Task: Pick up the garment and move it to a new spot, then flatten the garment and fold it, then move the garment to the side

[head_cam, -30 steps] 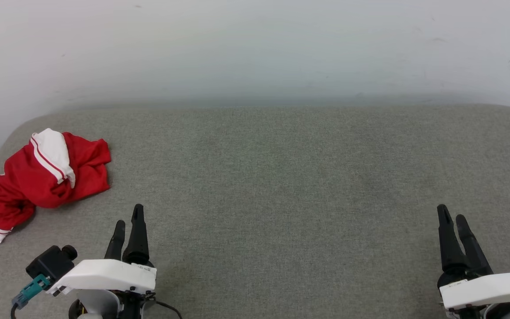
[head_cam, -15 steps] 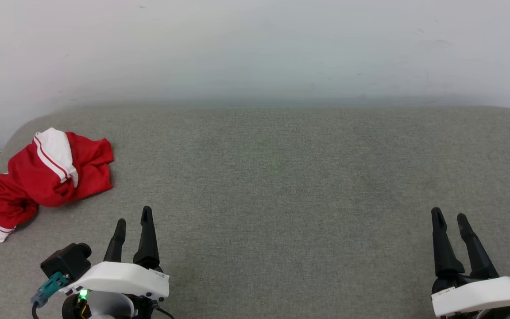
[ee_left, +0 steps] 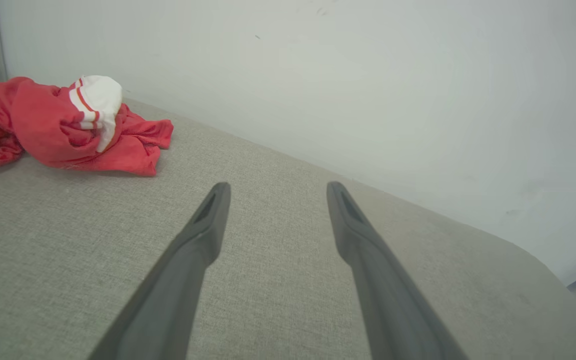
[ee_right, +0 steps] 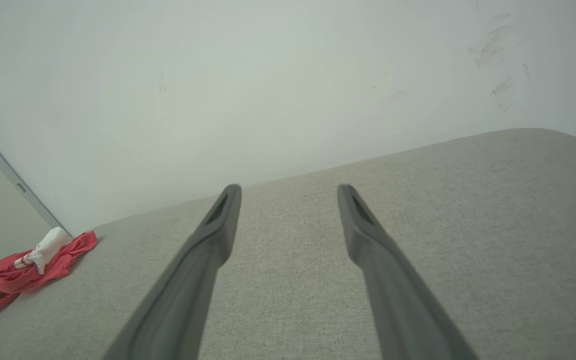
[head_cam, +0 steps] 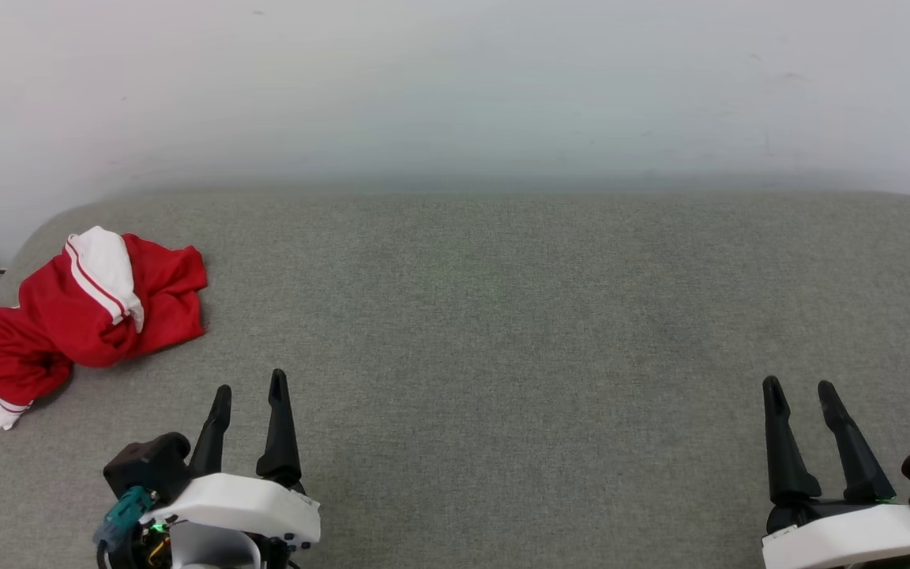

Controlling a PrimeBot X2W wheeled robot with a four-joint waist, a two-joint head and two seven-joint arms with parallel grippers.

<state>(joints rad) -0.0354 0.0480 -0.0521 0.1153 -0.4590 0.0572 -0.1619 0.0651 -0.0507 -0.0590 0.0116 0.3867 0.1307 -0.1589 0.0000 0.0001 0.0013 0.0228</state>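
A crumpled red garment (head_cam: 80,312), one white sleeve with striped trim uppermost, lies at the far left corner of the grey fabric-topped bench (head_cam: 502,332), well apart from both tools. The left tool (head_cam: 250,381) and the right tool (head_cam: 798,383) hover over the near edge, each with its two dark fingers spread wide and nothing between them.

The step in hand looks to be the first pick-up, not yet begun. The left tool is the nearer and should make the reach, forward and to its own left. It would do best to come down on a raised fold of the red body rather than on the loose sleeve, take a deep pinch of cloth, and lift clear before carrying toward the open middle of the bench. The garment's left end may hang past the bench edge, though that is hard to tell, so a lift is safer than a drag.

Against a second earlier, both tools sit lower in the head view. The left one has drifted rightward, and its fingers now show a little further apart. The garment lies in the same heap; its slight shift in frame is the camera's.
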